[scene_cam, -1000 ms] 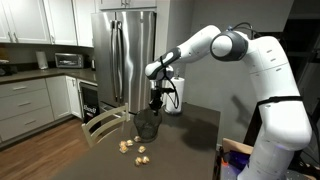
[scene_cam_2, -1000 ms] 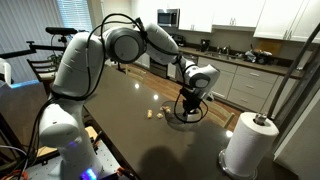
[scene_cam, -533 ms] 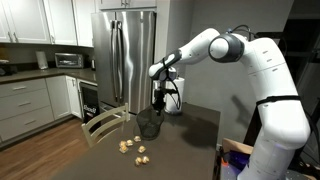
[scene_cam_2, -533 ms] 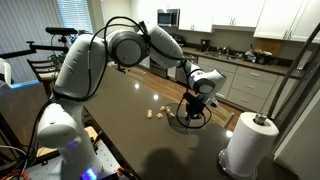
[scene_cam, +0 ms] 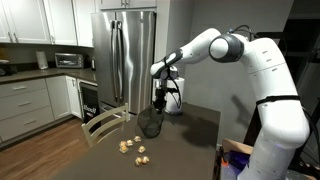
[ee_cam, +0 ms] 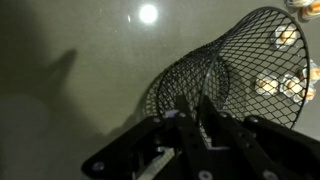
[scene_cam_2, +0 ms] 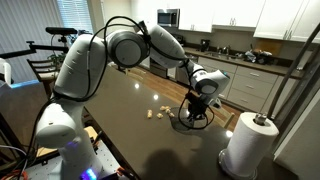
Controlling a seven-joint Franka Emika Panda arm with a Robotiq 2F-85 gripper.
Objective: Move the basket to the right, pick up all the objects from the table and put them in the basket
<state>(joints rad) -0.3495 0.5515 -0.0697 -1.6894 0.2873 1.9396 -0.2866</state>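
The dark wire-mesh basket sits tilted on the brown-grey table. My gripper reaches down onto it, its two fingers close together with the basket rim between them. Several pale tan lumpy objects lie loose on the table just beside the basket. In the wrist view some objects show through the mesh beyond the basket.
A white paper-towel roll stands near the table corner. A pale wooden chair is tucked at the table's edge, with the steel fridge behind it. Kitchen counters run along the wall.
The gripper and the basket have shifted a little across the table, away from the tan pieces. The pieces have not moved.
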